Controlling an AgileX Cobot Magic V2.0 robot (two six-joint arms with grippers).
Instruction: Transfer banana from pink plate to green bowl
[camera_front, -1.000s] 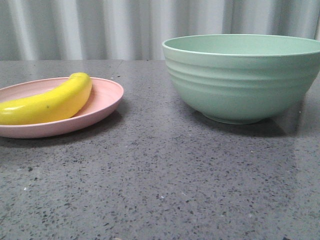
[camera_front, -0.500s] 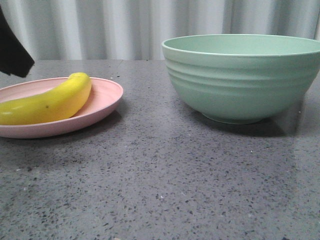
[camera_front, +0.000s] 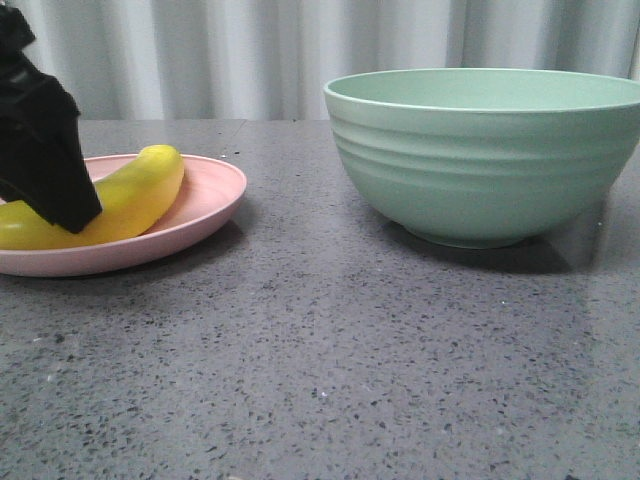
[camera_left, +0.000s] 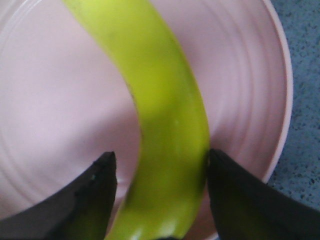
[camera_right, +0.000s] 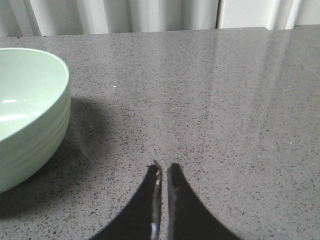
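Left claw (camera_left: 159, 165): fingers spread apart, one on each side of the banana, hanging over the pink plate; the finger (camera_left: 235, 195) on one side looks to touch or nearly touch the fruit's flank, the other stands a little off it. Not clamped yet, as far as the wrist view tells.
Left claw, front view (camera_front: 75, 215): the dark body of it covers the middle of the fruit at the left of the table.
Banana (camera_left: 160, 110): lies flat on the plate, straddled by the fingers, so the claw sits directly above it.
Long axis: runs through the gap between the fingers, crosswise to their closing line, with a gentle bend; a squeeze would meet the narrow width, which I judge a good line for a grasp.
Pink plate (camera_front: 215, 195): under the fruit, at the left of the table.
Right claw (camera_right: 162, 200): fingers together, holding nothing, low over bare table just beside the bowl.
Green bowl (camera_front: 485, 150): upright at the right, well apart from the plate, with open grey table (camera_front: 320, 340) between.
Nearer arm: the left, by far.
Carry direction: rightward across the table and up over the tall rim, by my reckoning.
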